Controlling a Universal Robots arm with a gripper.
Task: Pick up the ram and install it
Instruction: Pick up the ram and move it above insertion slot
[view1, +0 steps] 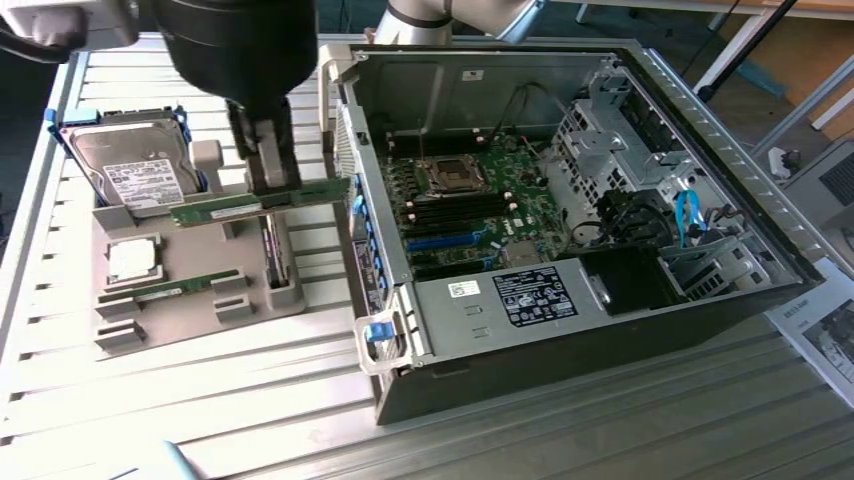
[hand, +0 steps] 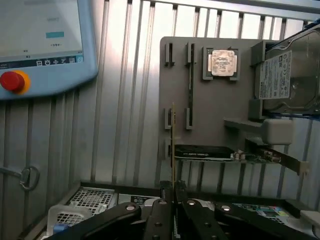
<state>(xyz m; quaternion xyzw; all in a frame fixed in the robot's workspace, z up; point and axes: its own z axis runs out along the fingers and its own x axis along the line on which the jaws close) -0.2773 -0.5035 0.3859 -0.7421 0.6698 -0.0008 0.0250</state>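
The ram is a long, thin green stick, held level a little above the grey holder tray. My gripper comes down from above and is shut on the stick near its middle. In the wrist view the ram appears edge-on, rising from between the black fingers, with the gripper shut around it. The open computer case lies on the exterior view's right of the stick. Its motherboard faces up, with dark memory slots.
A hard drive, a silver CPU, another green stick and an expansion card sit in the tray. The case's metal wall stands between tray and motherboard. A teach pendant lies on the slatted table.
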